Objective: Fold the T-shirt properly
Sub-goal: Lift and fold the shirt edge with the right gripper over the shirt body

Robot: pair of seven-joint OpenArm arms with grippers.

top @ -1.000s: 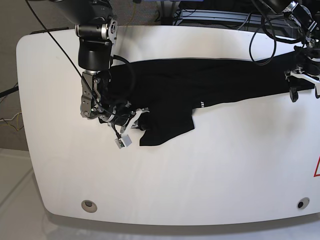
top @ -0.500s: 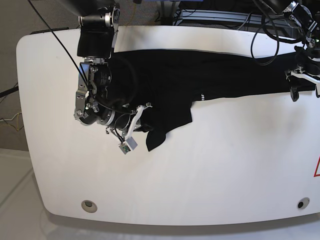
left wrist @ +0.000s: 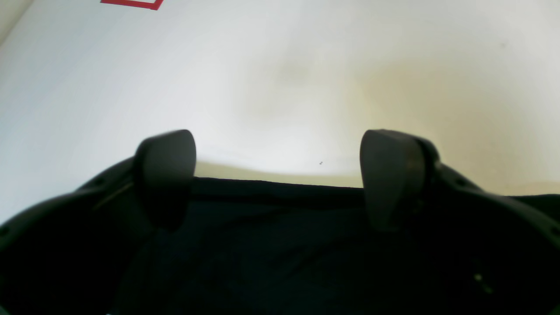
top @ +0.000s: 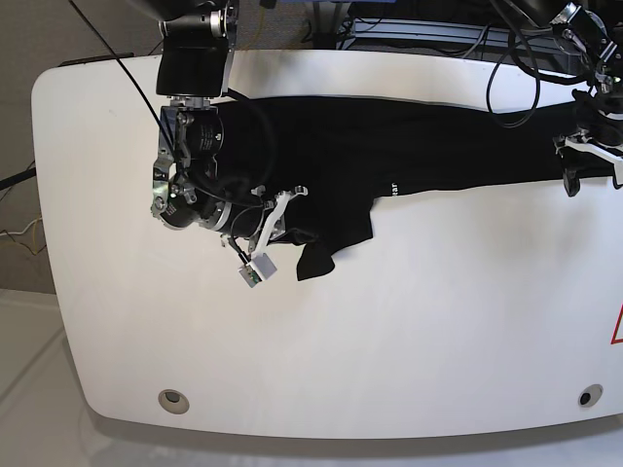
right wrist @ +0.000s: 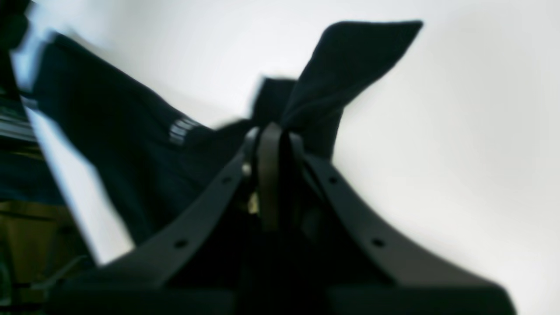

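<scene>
The black T-shirt point(top: 438, 146) lies stretched across the back of the white table point(top: 409, 331), its tiny white print point(top: 393, 187) near the middle. My right gripper point(top: 290, 226) is at the shirt's left part, shut on a bunched flap of it. In the right wrist view the jaws point(right wrist: 271, 131) pinch the T-shirt point(right wrist: 131, 144), and a pointed flap point(right wrist: 350, 52) sticks up beyond them. My left gripper point(top: 596, 175) hovers open at the shirt's right end. In its own view the left gripper point(left wrist: 278, 175) stands wide, with the T-shirt's hem point(left wrist: 280, 227) lying under and behind the fingers point(left wrist: 166, 175).
Cables point(top: 516, 68) and dark equipment sit behind the table's back edge. Two round holes point(top: 173, 399) mark the front corners. A red triangle mark point(top: 616, 326) shows at the right edge, and a red mark point(left wrist: 131, 2) appears in the left wrist view.
My right gripper has shifted right and back with the cloth, so the hanging flap has shrunk and drawn in toward the shirt's middle. The left gripper has not moved.
</scene>
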